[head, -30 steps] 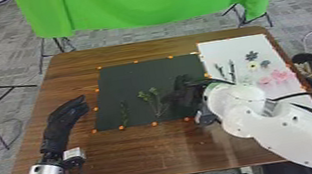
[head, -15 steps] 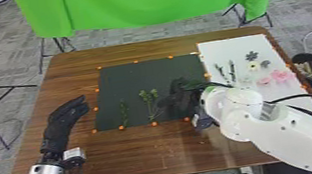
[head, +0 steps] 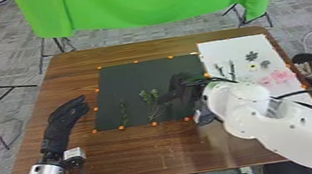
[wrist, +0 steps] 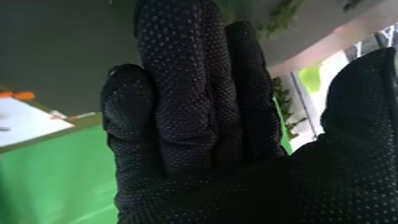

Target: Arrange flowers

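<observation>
Left sprig: lies on the dark sheet (head: 137,72), left of the frame's centre, its long axis running nearly straight up and down the frame.
Middle sprigs (head: 151,96): I see them at the centre, leafy heads toward the top of the frame, thin stems running down close together; one stem slants from lower left to upper right, toward my right hand (head: 185,86).
White board (head: 218,49): right of centre, carrying two narrow sprigs (head: 231,69) near upright, a dark rosette (head: 252,55) and pink flowers (head: 282,75).
Right hand: over the dark sheet's right part; in the wrist view my fingers are straight and together, thumb apart from them, greenery in that gap; whether it touches the glove I can't tell.
Left hand (head: 68,111): left of the dark sheet, fingers extended toward the upper right.
In my way: my right arm (head: 288,122) covers part of the worktop (head: 145,152) at lower right.
</observation>
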